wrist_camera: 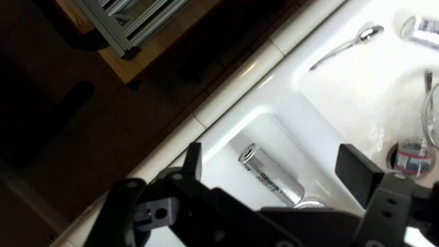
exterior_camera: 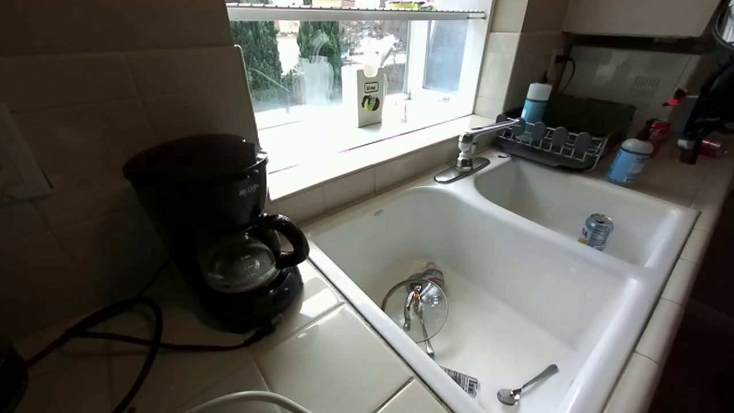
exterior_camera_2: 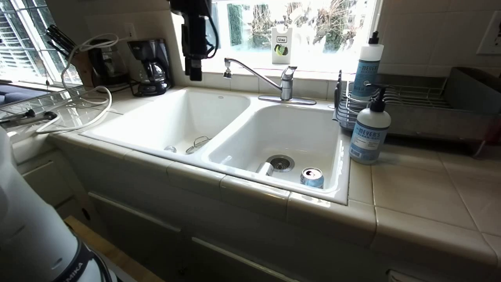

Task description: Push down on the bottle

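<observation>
A soap bottle (exterior_camera_2: 370, 135) with a blue label and black pump stands upright on the counter right of the sink. It also shows in an exterior view (exterior_camera: 629, 162), where its pump is hard to make out. A second, taller pump bottle (exterior_camera_2: 367, 72) stands in the dish rack behind it. Neither pump bottle shows in the wrist view. My gripper (exterior_camera_2: 193, 72) hangs fingers down, high in front of the window and left of the faucet, well apart from the bottles. In the wrist view the gripper (wrist_camera: 274, 164) is open with nothing between its fingers, above the sink.
The double sink (exterior_camera_2: 219, 150) holds a silver can (wrist_camera: 271, 175) lying on its side, a blue can (exterior_camera_2: 312, 177), a spoon (exterior_camera: 527, 385) and a clear bottle (wrist_camera: 415, 157). The faucet (exterior_camera_2: 287, 84) and dish rack (exterior_camera_2: 391, 102) stand behind. A coffee maker (exterior_camera: 218, 229) is at the left.
</observation>
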{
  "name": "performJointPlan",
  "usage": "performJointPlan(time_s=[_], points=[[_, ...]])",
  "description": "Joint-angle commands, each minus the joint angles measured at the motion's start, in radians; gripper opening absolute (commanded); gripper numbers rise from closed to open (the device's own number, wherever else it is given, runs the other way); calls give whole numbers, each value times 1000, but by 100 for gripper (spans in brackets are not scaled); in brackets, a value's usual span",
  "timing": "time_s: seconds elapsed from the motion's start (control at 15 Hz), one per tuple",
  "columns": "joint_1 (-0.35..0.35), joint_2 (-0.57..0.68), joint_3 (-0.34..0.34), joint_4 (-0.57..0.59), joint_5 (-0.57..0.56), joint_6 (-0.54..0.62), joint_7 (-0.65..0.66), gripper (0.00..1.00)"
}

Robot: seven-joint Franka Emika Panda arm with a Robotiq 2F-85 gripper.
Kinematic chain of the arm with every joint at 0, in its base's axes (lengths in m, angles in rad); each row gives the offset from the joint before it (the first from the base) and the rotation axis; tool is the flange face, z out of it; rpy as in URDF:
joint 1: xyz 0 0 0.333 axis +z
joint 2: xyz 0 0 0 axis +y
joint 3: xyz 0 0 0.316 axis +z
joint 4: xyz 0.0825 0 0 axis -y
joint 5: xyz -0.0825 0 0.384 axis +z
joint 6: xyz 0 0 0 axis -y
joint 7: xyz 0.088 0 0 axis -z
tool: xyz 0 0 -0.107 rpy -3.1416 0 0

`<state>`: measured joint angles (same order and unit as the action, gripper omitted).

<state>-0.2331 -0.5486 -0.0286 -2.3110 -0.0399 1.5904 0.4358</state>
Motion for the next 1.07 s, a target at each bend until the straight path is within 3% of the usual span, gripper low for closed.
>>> performJointPlan(time_s=[0.0,0.6,0.93,1.0], points=[[-55,94,-55,119,16,51,81,100],[-133,235,-133,285,-3,394,296,100],[-180,295,-132,303,-175,642,438,100],[-146,266,-152,293,-112,585,364,100]])
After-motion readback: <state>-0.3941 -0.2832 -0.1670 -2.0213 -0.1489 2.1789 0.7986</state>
